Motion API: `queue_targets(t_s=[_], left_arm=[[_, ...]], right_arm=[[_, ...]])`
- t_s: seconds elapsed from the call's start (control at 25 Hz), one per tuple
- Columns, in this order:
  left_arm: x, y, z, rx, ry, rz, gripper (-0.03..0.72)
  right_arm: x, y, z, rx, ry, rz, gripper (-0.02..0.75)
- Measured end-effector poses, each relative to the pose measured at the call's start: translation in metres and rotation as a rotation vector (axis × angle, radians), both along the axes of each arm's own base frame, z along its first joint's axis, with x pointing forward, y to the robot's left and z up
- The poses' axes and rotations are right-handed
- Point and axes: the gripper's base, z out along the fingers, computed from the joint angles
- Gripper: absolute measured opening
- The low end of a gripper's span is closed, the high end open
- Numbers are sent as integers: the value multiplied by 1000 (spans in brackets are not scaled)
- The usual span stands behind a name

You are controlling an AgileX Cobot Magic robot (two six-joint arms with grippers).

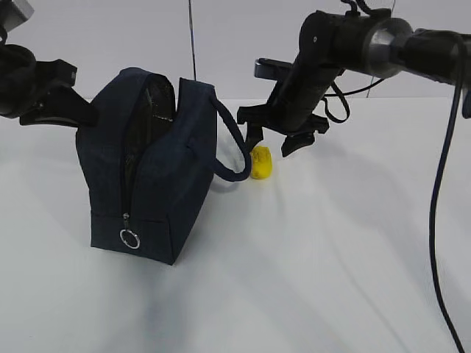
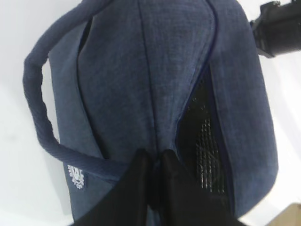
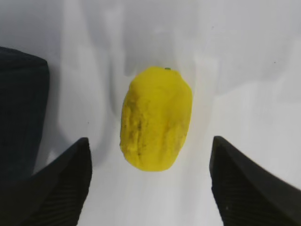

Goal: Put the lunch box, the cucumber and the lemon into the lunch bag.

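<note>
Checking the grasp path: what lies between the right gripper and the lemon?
Nothing. In the right wrist view the open right gripper straddles the lemon, with only bare white table showing in the gaps.

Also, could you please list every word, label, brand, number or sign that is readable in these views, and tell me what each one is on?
Nothing can be read as text.
Small white round logo on the navy lunch bag, left wrist view: a printed mark, too blurred and small to make out any letters.
Lemon, silver ring pull, left gripper and right gripper: no lettering visible.
</note>
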Motion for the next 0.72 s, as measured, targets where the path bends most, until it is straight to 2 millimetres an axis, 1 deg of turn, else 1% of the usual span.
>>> queue_targets(t_s=[0.24,0.4,0.52,0.72], left_arm=[[-7,-5,-2,-5,25,-126,17],[-6,-8,-8,-24,46,-163,17],[-6,-10,-8,-54,45,-164,17],[0,-10,-5,-94,12,-101,17]], right_arm=[[4,1,-1,12,-33,-23,580],[5,1,-3,14,-36,-29,580],[5,1,-9,11,-25,-31,580],[6,1,-18,3,-11,-31,580]])
